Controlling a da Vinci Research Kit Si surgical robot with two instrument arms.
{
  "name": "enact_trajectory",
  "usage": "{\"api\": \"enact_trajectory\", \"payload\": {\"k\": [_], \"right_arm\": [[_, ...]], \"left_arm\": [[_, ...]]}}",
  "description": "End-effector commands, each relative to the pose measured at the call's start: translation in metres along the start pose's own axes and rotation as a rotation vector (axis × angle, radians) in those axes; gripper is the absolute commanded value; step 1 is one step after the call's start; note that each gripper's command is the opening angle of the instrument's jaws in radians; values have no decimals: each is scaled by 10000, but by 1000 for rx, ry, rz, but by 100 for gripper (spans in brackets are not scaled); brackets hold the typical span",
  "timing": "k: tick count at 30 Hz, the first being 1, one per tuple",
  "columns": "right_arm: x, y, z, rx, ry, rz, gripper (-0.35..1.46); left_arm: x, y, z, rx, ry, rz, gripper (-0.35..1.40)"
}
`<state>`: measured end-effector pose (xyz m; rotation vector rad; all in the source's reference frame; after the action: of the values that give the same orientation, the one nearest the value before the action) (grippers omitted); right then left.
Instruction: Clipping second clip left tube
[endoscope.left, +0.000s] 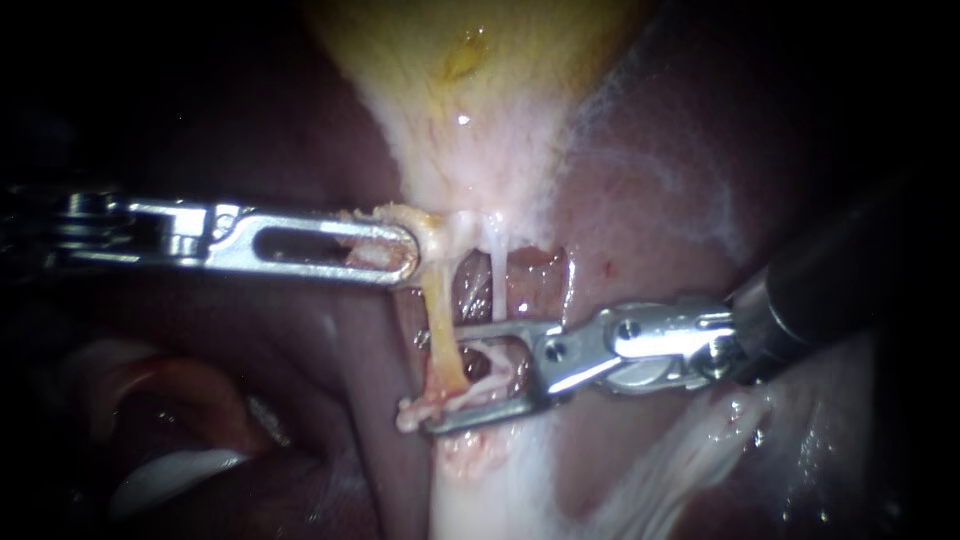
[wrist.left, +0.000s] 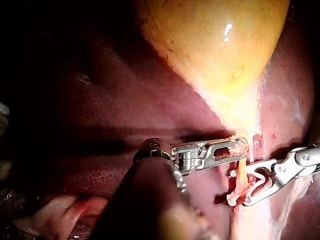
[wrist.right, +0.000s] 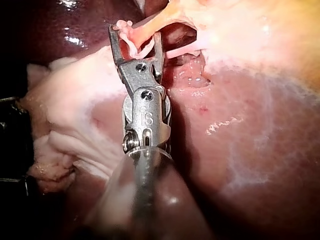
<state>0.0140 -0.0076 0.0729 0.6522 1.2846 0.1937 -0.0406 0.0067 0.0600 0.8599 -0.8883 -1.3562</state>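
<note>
The left tube (endoscope.left: 437, 300) hangs from the gallbladder (endoscope.left: 470, 90) above it, with the right tube (endoscope.left: 497, 270) just to its right. The left instrument (endoscope.left: 405, 252) reaches in from its left and clamps its top end. The right instrument (endoscope.left: 433, 380) comes from its right, jaws either side of its lower part. The liver (endoscope.left: 650, 200) lies behind it.

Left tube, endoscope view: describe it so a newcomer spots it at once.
Below the yellow gallbladder, at its neck, two tubes drop side by side. The left tube is the thicker, yellowish one between the open jaws of the right instrument; its neighbour is thin and white.
</note>
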Motion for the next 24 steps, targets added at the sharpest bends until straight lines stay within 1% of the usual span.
{"api": "enact_trajectory", "payload": {"k": [1, 7, 8, 12, 14, 16, 17, 20, 21, 24], "right_arm": [[1, 1, 2, 4, 13, 11, 46], [4, 4, 14, 12, 31, 72, 43], [4, 4, 16, 15, 37, 95, 42], [3, 2, 17, 25, 42, 152, 33], [3, 2, 17, 26, 42, 176, 24], [2, 1, 15, 26, 42, 199, 10], [2, 1, 15, 27, 42, 205, 1], [1, 0, 12, 28, 41, 264, -30], [0, 0, 10, 29, 41, 276, -35], [-2, 0, 8, 29, 41, 281, -35]], "left_arm": [[0, 0, 1, -1, 0, 0, -35], [0, 0, 2, -1, -1, -1, -35], [0, 0, 2, -1, -1, -1, -35], [0, 0, 2, -1, -1, -1, -35], [0, 0, 2, -1, -1, -1, -35], [-1, 0, 2, -1, -1, 0, -35], [-1, 0, 2, -1, -1, 0, -35], [-1, 1, 2, 0, 0, 0, -35], [-1, 1, 2, 0, 0, 0, -35], [-2, 2, 2, 0, 0, 0, -35]]}}
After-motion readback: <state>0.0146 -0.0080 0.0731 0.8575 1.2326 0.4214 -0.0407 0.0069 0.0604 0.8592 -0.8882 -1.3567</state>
